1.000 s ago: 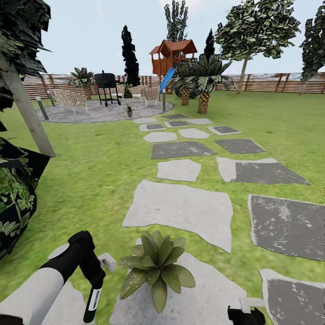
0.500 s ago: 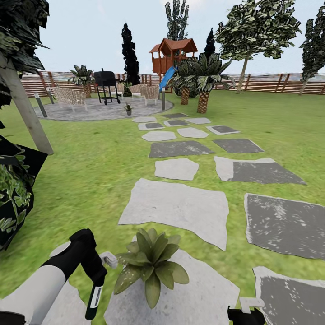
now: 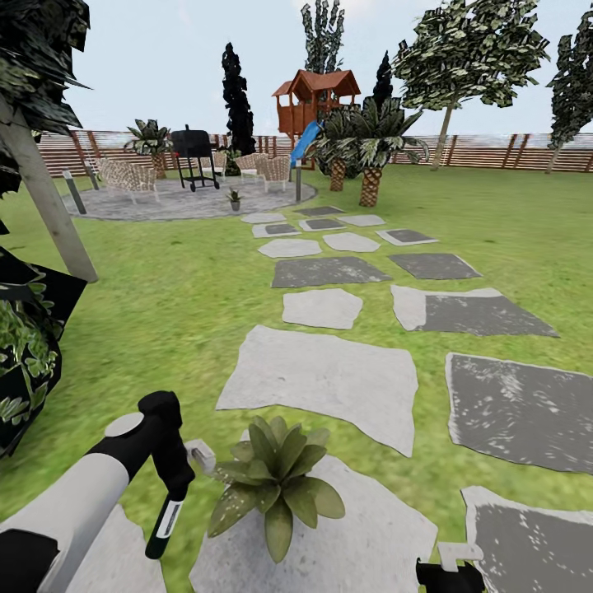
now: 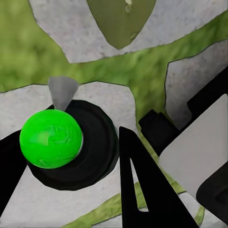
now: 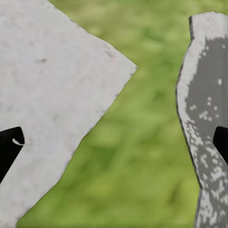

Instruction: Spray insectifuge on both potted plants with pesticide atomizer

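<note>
**Head view.** The left end effector (image 3: 170,482) sits at the lower left of the frame. It appears clamped on the pesticide atomizer (image 3: 168,520), whose dark body and white label hang below it. A grey nozzle piece (image 3: 200,454) points toward the near potted plant (image 3: 276,487), which stands just beside it on a pale stepping stone (image 3: 371,535) at the bottom centre. The right end effector (image 3: 449,572) is at the lower right edge, low over the stone.

To do the spraying step well, I would hold the nozzle aimed at the rosette and sweep it across every leaf. I judge that the far-side leaves are the easiest to miss.

**Left wrist view.** Black fingers (image 4: 135,175) flank a round black body with a green sphere (image 4: 50,137) on it. A grey cone (image 4: 61,92) points toward an olive leaf (image 4: 121,19) at the top centre.

**Right wrist view.** The finger tips (image 5: 8,145) sit at the two side edges of the frame. They are wide apart, with nothing but lawn and stone between them.

**Count.**
- Potted plants: two. The second potted plant (image 3: 235,198) stands well apart on the round patio (image 3: 165,206) at the upper left.
- Atomizer: one.
- End effectors: two.
- Grill (image 3: 193,152): one.
</note>
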### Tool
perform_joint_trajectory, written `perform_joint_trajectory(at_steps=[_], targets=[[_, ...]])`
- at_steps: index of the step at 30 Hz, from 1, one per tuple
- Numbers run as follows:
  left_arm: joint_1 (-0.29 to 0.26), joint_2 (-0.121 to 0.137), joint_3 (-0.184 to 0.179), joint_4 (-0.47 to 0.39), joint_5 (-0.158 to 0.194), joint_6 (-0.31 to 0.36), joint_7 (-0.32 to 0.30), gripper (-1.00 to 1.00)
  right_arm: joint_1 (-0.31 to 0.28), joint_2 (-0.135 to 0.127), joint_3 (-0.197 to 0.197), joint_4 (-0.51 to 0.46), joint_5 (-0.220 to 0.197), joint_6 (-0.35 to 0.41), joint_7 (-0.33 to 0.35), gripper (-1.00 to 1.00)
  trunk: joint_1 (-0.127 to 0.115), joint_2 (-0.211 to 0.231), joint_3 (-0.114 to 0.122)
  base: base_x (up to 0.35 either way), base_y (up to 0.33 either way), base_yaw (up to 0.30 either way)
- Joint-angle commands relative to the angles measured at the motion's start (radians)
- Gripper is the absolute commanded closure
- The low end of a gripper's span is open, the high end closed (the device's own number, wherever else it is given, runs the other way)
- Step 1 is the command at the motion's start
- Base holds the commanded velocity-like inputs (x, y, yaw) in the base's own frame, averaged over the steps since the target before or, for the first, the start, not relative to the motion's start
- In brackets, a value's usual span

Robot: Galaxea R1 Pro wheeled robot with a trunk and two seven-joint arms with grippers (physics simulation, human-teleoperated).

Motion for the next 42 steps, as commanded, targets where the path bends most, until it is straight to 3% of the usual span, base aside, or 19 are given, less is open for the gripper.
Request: perform_joint_trajectory(at_steps=[1,9,19,25,34,42], targets=[[-0.001,0.001,-0.005,-0.001,-0.006,0.011,-0.009,1.0,-0.001,0.0,-0.008,0.001,0.01,-0.004,-0.002,-1.0,0.0,0.0,-0.001,0.0,0.0,0.0],[0.012,0.007,-0.009,0.003,-0.008,0.01,-0.009,1.0,-0.001,0.002,-0.008,0.001,0.01,-0.002,-0.002,-1.0,0.0,0.0,-0.001,0.108,0.0,0.0],[0.014,0.0,-0.008,0.0,-0.011,0.011,-0.009,1.0,-0.001,0.003,-0.008,0.0,0.009,-0.004,-0.002,-1.0,0.0,0.0,-0.001,0.054,0.0,0.235],[0.013,0.0,-0.008,0.0,-0.011,0.012,-0.009,1.0,-0.001,0.003,-0.008,0.0,0.009,-0.004,-0.002,-1.0,0.0,0.0,-0.001,0.029,-0.193,0.023],[0.012,0.0,-0.007,0.0,-0.01,0.015,-0.009,1.0,-0.001,0.003,-0.008,0.0,0.009,-0.004,-0.002,-1.0,0.0,0.0,-0.001,-0.157,-0.185,0.011],[0.015,0.002,-0.01,0.0,-0.01,0.014,-0.009,1.0,-0.001,0.003,-0.008,0.0,0.01,-0.004,-0.002,-1.0,0.0,0.0,-0.005,-0.008,-0.006,0.229]])
